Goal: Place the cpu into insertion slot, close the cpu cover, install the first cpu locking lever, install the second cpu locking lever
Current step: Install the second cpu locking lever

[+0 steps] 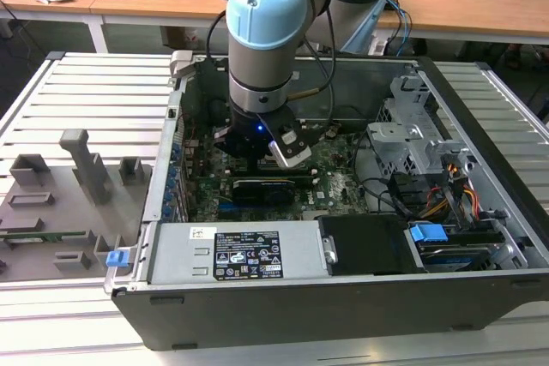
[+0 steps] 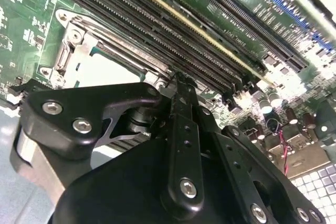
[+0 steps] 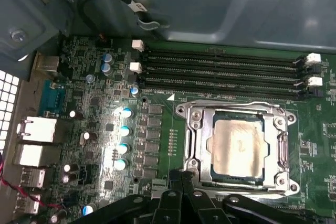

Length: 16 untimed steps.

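Pincer [image 3: 181, 178] fingers are pressing together, holding nothing, and hovering just beside the near edge of the socket [image 3: 237, 148] on the green board [image 3: 173, 129]. In the first wrist view the chip [image 3: 234, 144] is sitting in the socket with the metal cover [image 3: 197, 135] lying down around it, framing its silvery top. Judging from this, a locking lever is the step in hand: the closed tip should be pushing the lever sideways and down evenly, staying clear of the memory slots [image 3: 220, 72] and the chip's top.

Black memory slots [image 3: 220, 72], blue capacitors [image 3: 124, 138]
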Each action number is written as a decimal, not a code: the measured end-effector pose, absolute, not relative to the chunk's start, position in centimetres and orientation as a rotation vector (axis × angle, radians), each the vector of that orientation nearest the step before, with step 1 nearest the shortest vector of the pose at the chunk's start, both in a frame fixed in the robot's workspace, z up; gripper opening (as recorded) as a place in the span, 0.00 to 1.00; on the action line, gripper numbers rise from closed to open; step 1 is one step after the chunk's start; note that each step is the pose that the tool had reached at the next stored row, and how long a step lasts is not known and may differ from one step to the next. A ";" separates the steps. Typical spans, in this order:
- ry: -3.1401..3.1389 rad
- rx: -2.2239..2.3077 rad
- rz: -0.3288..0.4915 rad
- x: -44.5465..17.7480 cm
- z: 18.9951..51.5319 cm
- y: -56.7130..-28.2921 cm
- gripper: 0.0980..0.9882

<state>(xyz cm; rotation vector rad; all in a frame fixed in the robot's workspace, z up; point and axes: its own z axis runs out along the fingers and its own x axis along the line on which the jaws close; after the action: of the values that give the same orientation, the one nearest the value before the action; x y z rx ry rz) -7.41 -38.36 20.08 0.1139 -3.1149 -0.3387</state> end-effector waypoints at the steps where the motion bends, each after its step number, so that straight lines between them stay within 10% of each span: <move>1: -3.114 0.114 -0.344 -7.5 20.0 -38.3 0.01; 16: -3.113 0.114 -0.359 -7.8 20.8 -38.1 0.01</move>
<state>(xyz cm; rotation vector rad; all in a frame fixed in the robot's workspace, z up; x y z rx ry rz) -7.83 -38.14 20.78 0.1140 -3.1131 -0.3586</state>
